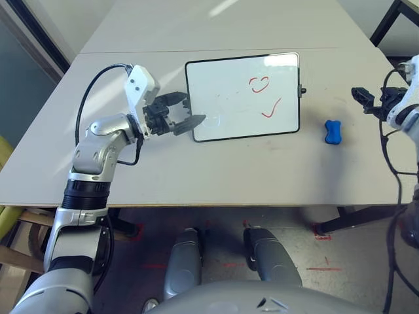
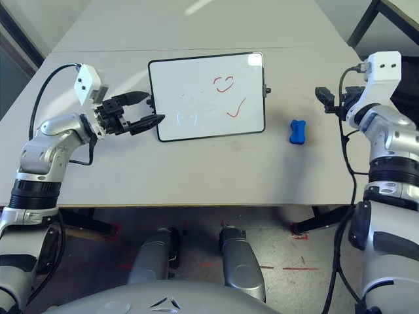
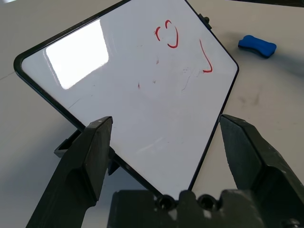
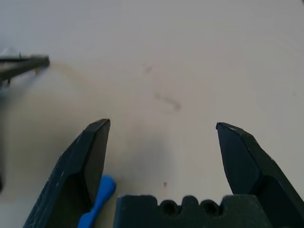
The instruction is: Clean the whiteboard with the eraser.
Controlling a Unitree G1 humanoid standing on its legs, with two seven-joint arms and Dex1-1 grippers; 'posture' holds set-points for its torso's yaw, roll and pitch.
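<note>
The whiteboard point(image 1: 222, 98) lies flat on the table, black-framed, with a red scribble and a red tick on its right half. My left gripper point(image 1: 190, 110) is open at the board's left edge near the near-left corner, and in the left wrist view its fingers point(image 3: 90, 152) straddle that corner of the whiteboard point(image 3: 142, 80). The blue bone-shaped eraser point(image 2: 298, 131) rests on the table to the right of the board. My right gripper point(image 2: 324, 98) is open, held just above the table beyond and to the right of the eraser point(image 4: 97, 202), holding nothing.
The grey table point(image 1: 196, 176) has its front edge close to me, and a seam to a second table runs behind the board. A dark table leg point(image 1: 386, 23) stands at the far right. Black cables hang from both forearms.
</note>
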